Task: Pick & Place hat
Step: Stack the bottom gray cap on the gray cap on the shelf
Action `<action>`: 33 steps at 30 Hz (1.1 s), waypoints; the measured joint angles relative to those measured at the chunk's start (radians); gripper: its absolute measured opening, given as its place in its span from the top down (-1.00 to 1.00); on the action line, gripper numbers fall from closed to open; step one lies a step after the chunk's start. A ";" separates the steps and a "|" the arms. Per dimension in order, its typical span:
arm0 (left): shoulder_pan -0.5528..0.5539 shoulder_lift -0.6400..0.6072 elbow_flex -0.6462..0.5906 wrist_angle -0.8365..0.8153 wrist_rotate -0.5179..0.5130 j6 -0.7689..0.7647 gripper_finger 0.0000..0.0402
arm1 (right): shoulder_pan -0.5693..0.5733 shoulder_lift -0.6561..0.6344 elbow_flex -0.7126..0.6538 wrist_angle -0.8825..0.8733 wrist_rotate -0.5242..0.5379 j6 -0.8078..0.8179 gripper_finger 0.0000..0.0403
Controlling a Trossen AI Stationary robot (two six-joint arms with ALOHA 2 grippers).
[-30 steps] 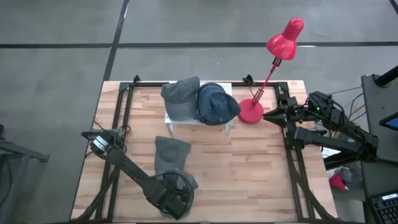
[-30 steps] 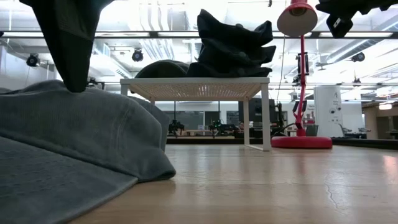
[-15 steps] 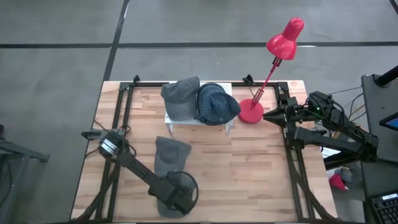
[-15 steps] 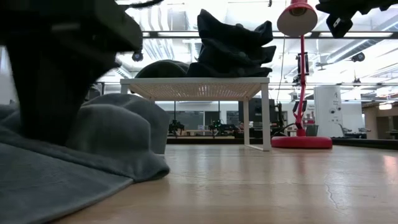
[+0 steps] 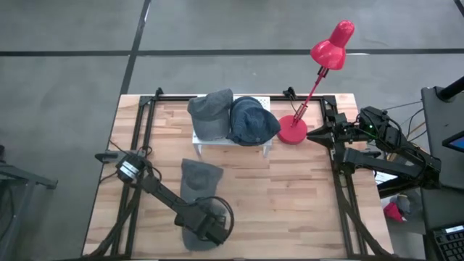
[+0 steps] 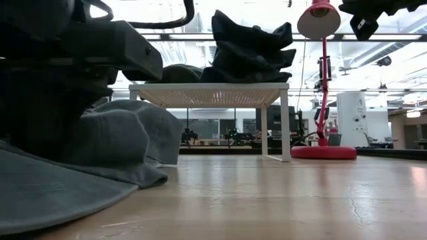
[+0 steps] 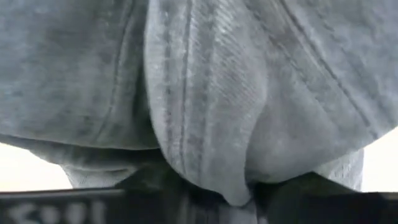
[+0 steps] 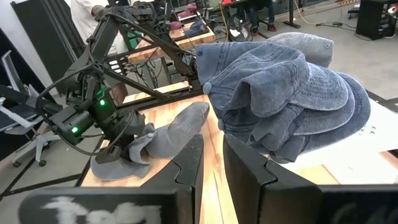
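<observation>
A grey hat (image 5: 197, 181) lies flat on the wooden table, in front of a white stand (image 6: 210, 93). My left gripper (image 5: 205, 226) is down on the hat's near end, shut on its cloth; the low view shows the gripper (image 6: 60, 87) standing on the hat (image 6: 130, 137). Another grey hat (image 5: 212, 112) and a blue hat (image 5: 254, 119) rest on top of the stand. My right gripper (image 5: 312, 134) hangs at the table's right edge near the red lamp, with a narrow gap between its fingers (image 8: 189, 162) and nothing in it. My left gripper pinches a raised fold of the grey hat's cloth (image 7: 205, 124) between its two fingers, at the hat's near end. The fingers come from above, pointing down. The hat stays on the table, and the cloth bunches into a ridge between the fingers.
A red desk lamp stands on its round base (image 5: 293, 133) to the right of the stand, with its head (image 5: 332, 47) beyond the far edge. Bare wood (image 5: 290, 196) spreads over the table's near right part. Black frame rails (image 5: 138, 123) run along both sides.
My left gripper has gone down onto the grey hat's near end and a little toward the far edge. The cloth under it has been gathered up and drawn in, while the hat's far part has stayed where it was.
</observation>
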 joint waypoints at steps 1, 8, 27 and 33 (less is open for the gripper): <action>0.000 0.000 0.000 0.000 0.000 0.000 0.25 | 0.000 0.000 0.000 0.000 0.000 0.000 0.71; -0.006 -0.010 0.034 -0.029 -0.017 -0.002 0.86 | 0.000 0.000 0.000 -0.001 0.000 0.000 0.71; -0.037 -0.115 0.471 -0.535 -0.100 -0.042 0.96 | 0.000 0.000 0.000 -0.001 0.000 -0.030 0.71; -0.022 -0.120 0.538 -0.540 -0.272 -0.038 0.97 | 0.000 0.000 0.000 -0.001 0.000 -0.033 0.71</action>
